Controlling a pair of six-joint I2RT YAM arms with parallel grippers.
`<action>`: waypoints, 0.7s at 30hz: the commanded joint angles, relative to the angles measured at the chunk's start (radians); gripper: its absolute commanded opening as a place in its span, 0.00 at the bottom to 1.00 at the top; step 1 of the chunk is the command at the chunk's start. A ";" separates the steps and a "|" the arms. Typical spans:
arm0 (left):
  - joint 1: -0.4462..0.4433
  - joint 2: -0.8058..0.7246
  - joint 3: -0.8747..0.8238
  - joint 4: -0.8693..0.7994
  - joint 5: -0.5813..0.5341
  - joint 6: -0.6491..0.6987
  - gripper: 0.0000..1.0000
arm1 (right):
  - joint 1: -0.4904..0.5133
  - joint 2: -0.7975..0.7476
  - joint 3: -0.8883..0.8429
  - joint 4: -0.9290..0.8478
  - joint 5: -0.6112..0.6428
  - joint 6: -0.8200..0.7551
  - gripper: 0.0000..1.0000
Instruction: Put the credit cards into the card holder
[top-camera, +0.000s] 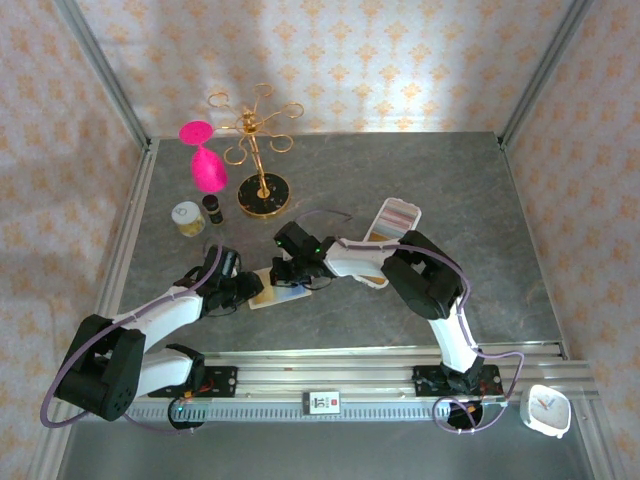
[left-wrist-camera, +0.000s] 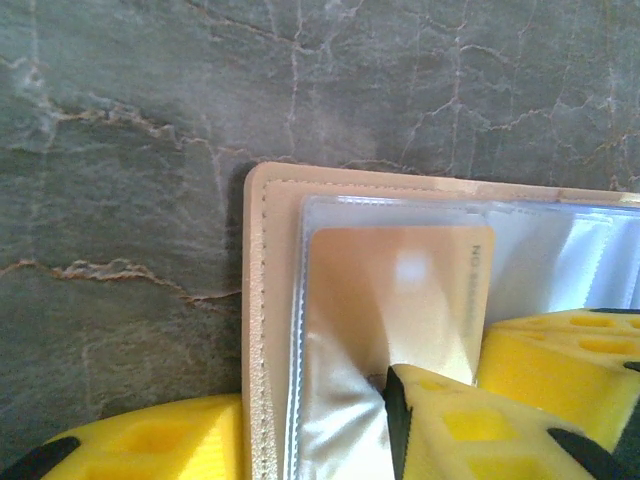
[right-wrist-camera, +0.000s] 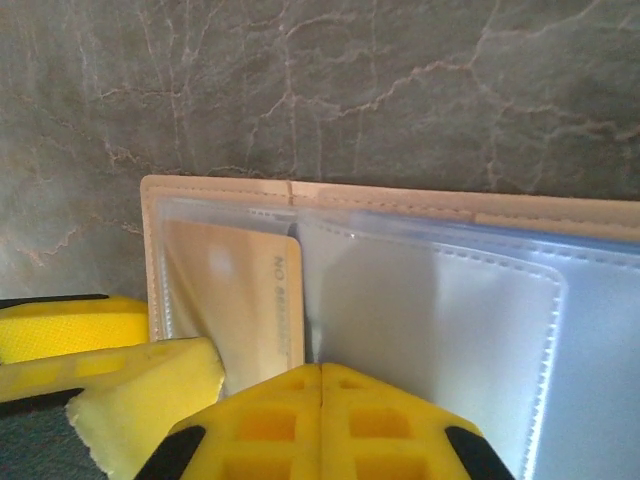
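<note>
The tan card holder (top-camera: 265, 299) (left-wrist-camera: 262, 300) (right-wrist-camera: 220, 188) lies open on the grey table with its clear sleeves up. One gold credit card (left-wrist-camera: 400, 290) (right-wrist-camera: 235, 290) sits inside the leftmost sleeve. My left gripper (top-camera: 243, 288) (left-wrist-camera: 315, 425) is open and straddles the holder's left edge. One of its fingers (left-wrist-camera: 450, 420) presses on the wrinkled sleeve over the card, and the other rests on the table beside the holder. My right gripper (top-camera: 292, 275) (right-wrist-camera: 321, 372) is shut, its tips on the sleeves just right of the card's edge. More credit cards lie in a white tray (top-camera: 405, 212).
A gold jewellery stand (top-camera: 262, 150) on a black base and a pink object (top-camera: 205, 160) stand at the back left, with two small jars (top-camera: 187, 217) in front of them. A white clock (top-camera: 547, 410) sits past the front rail, at the right.
</note>
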 joint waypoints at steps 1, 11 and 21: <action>-0.012 0.118 -0.096 0.111 0.014 0.003 0.36 | 0.013 -0.044 -0.019 0.049 -0.006 0.025 0.03; -0.012 0.169 -0.081 0.067 -0.029 0.051 0.28 | 0.013 -0.181 -0.063 -0.124 0.223 0.035 0.18; -0.011 0.203 -0.060 0.063 -0.023 0.073 0.27 | 0.012 -0.226 -0.186 -0.035 0.182 0.127 0.36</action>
